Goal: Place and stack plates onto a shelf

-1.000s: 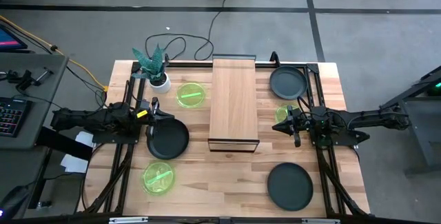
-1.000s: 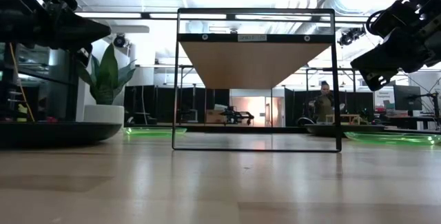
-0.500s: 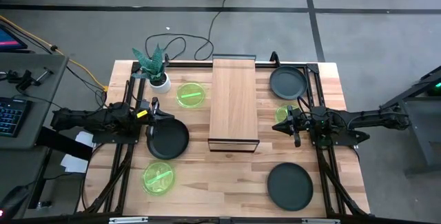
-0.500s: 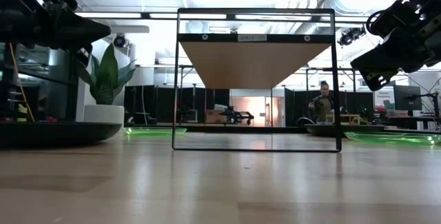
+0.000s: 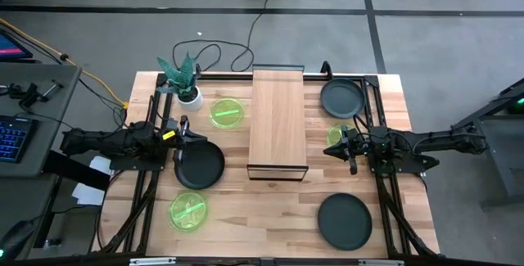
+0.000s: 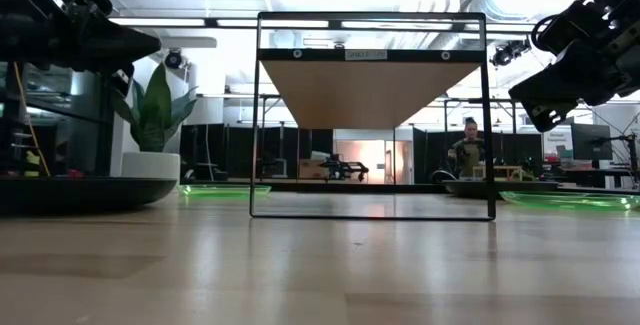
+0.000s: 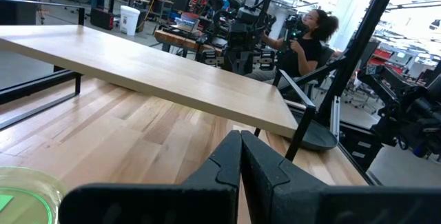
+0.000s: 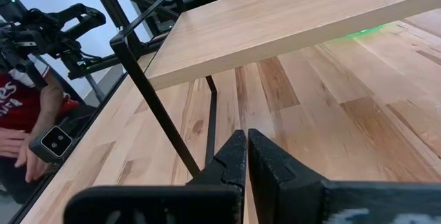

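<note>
From above, the shelf (image 5: 278, 123) stands mid-table, bare. The left gripper (image 5: 182, 132) hangs over a grey plate's (image 5: 199, 166) edge; the right gripper (image 5: 344, 144) partly hides a green plate (image 5: 335, 134). In the low view, plates show only as thin edges. Both wrist views show jaws closed, empty, above open tabletop (image 7: 124, 131) beside the shelf.

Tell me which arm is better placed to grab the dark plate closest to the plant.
Left. The left gripper hangs beside that dark plate; the right gripper waits across the shelf.
</note>
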